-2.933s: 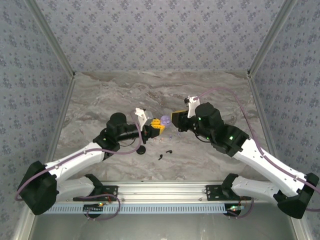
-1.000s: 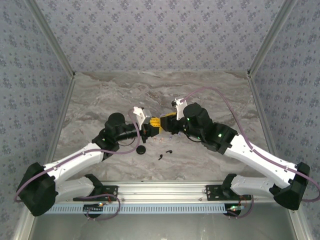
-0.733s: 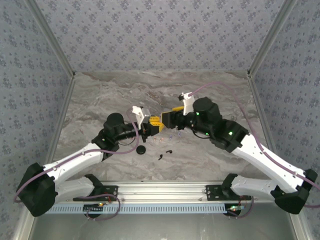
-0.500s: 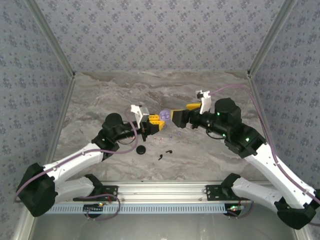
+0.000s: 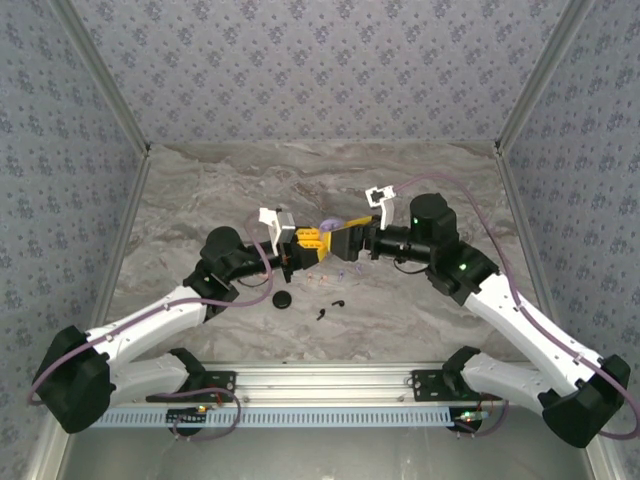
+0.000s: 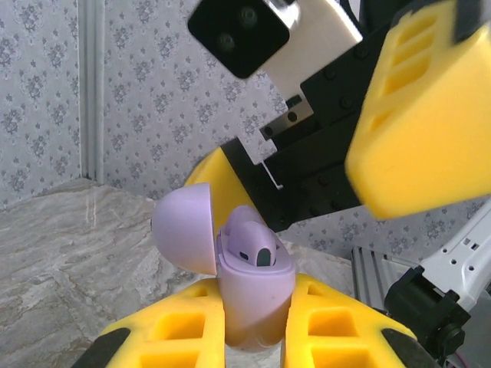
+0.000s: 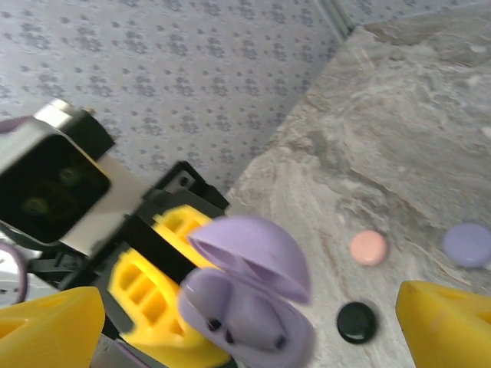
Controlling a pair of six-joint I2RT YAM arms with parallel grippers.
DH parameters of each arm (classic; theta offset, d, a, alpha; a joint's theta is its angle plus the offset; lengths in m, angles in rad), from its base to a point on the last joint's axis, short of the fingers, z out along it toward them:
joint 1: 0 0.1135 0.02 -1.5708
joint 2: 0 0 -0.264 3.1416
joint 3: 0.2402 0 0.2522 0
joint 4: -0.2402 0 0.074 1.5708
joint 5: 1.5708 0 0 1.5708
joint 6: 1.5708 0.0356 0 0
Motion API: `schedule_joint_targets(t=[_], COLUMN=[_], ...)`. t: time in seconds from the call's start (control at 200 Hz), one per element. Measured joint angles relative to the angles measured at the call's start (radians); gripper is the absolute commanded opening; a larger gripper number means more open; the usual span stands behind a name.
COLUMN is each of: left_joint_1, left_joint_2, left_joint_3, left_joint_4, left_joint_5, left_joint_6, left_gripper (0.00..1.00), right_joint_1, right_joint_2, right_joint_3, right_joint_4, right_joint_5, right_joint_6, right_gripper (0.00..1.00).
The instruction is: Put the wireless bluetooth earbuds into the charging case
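Charging case: one, lilac, held off the table where the two arms meet.
Left gripper: jaws clamp the lower body of the charging case, one yellow finger on each side.
Case axis: the long axis stands upright in the left wrist view and runs out along the fingers. The open mouth points away from that wrist, toward the right gripper.
Lid: one, hinged open and swung to the left of the body in the left wrist view. In the right wrist view it arches over the body.
Earbud in case: one, lilac. It sits in a well with its rounded head poking out of the mouth, a dark spot facing the left wrist camera and its stem hidden inside.
Second well: cannot tell whether it is filled.
Right gripper jaws: spread wide and gripping nothing. In the right wrist view the open case sits between its two yellow fingers, with no contact visible.
Black earbuds: two, lying on the table on the arm bases' side of the grippers, one close beside the other. They are too small to tell which way the stems point.
Discs: three lie flat on the table in the right wrist view, one pink, one lilac and one black.
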Motion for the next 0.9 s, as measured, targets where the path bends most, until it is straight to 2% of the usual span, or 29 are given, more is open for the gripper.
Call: schedule_joint_targets(t=[0.235,0.365,0.665,0.79,0.904], left_joint_1=[0.000,0.000,-0.002,-0.002,-0.002], left_joint_2=[0.000,0.000,0.002,0.002,0.002], left_joint_3=[0.005,0.005,0.010,0.010,0.011], left_joint_4=[-0.010,-0.020,-0.031,-0.034,-0.038], left_joint_5=[0.015,0.014,0.014,0.013,0.003], left_joint_6=[0.000,0.001,0.004,0.004,0.004], left_gripper=[0.00,0.00,0.00,0.00,0.00], right_joint_1=[0.022,0.029,0.034,0.037,0.038], right_joint_2=[0.032,0.027,-0.082,-0.106,-0.108], right_joint_3=[0.002,0.003,-0.024,-0.026,-0.013], right_joint_4=[0.090,0.099,0.095,0.063,-0.042], right_joint_5=[-0.047,-0.055,-0.034,-0.003,0.092], right_joint_6=[0.006,0.002,-0.018,-0.033,-0.070], right_gripper=[1.00,0.96,0.95,0.98,1.00])
